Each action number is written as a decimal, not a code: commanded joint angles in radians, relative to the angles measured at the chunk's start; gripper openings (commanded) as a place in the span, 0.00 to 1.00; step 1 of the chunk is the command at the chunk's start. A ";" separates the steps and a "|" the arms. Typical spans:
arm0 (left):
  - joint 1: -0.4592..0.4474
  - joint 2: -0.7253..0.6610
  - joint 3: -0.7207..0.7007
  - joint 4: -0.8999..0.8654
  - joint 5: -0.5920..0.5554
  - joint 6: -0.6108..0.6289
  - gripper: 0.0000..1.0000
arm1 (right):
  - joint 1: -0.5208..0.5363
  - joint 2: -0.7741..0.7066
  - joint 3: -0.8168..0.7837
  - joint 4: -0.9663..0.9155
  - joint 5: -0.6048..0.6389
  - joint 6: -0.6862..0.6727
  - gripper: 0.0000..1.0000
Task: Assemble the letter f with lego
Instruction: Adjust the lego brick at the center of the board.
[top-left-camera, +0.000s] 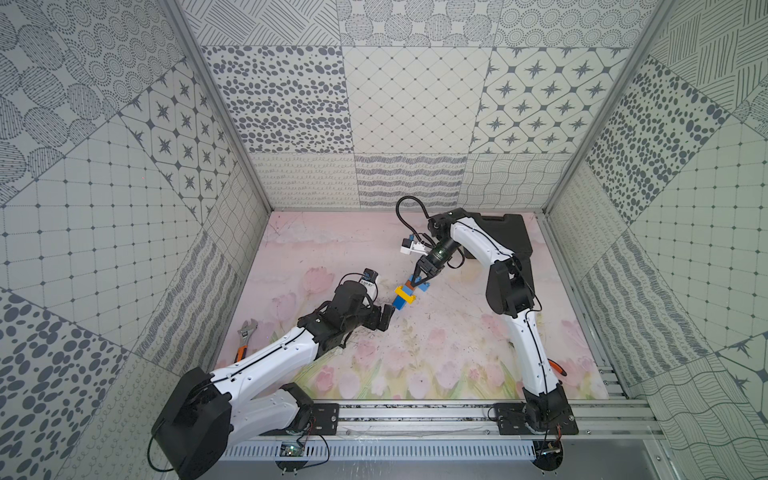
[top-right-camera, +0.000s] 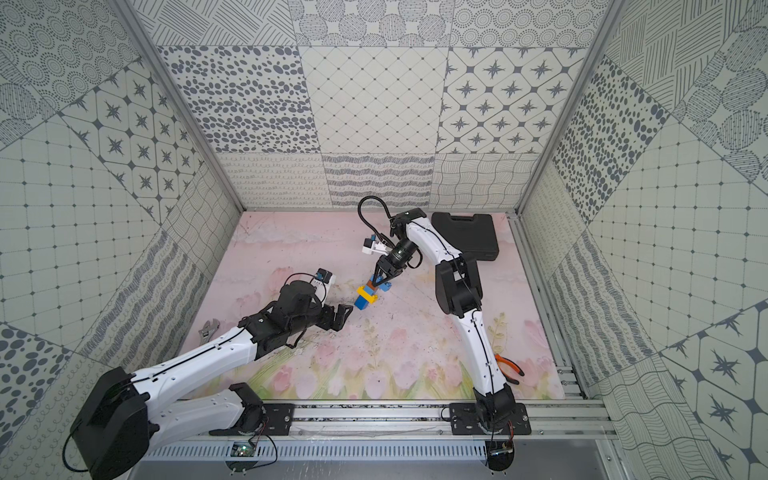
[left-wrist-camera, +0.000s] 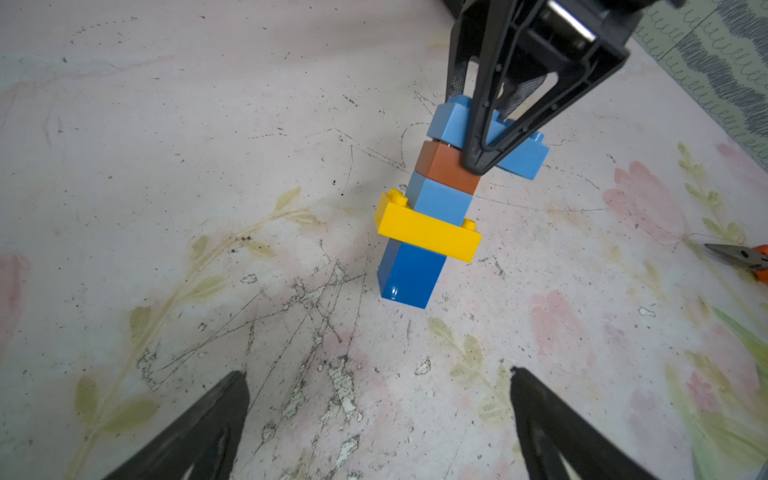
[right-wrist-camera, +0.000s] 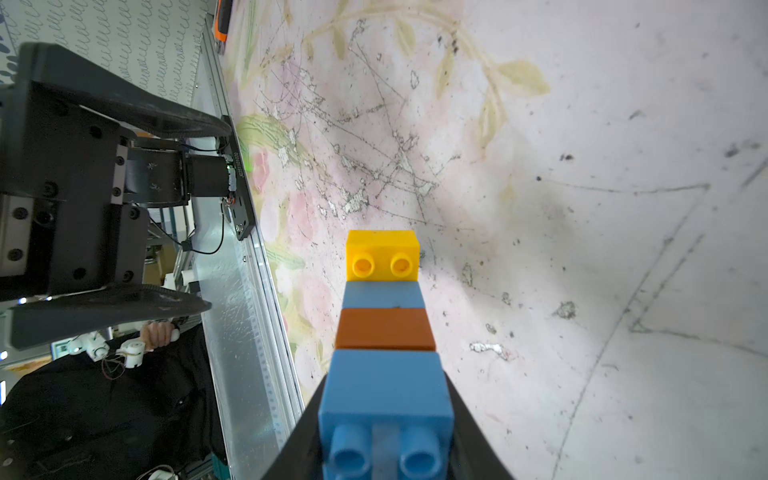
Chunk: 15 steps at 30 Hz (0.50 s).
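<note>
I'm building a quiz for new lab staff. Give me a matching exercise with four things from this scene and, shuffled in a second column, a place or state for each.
Things:
1. right gripper
2. left gripper
3. yellow brick
4. black case

Places or states:
A. open, holding nothing
B. at the far edge of the table
C. shut on the long blue brick
D. set crosswise in the brick stack

Pairs: 1-C, 2-A, 3-D, 4-B
</note>
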 joint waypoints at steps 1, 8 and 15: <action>0.008 -0.017 -0.002 0.047 0.024 -0.007 0.99 | 0.033 -0.097 -0.026 0.060 0.092 0.075 0.37; 0.007 -0.092 -0.039 0.027 -0.004 -0.022 0.99 | 0.100 -0.151 -0.080 0.164 0.335 0.218 0.37; 0.009 -0.181 -0.082 -0.009 -0.037 -0.030 0.99 | 0.157 -0.164 -0.131 0.203 0.472 0.291 0.37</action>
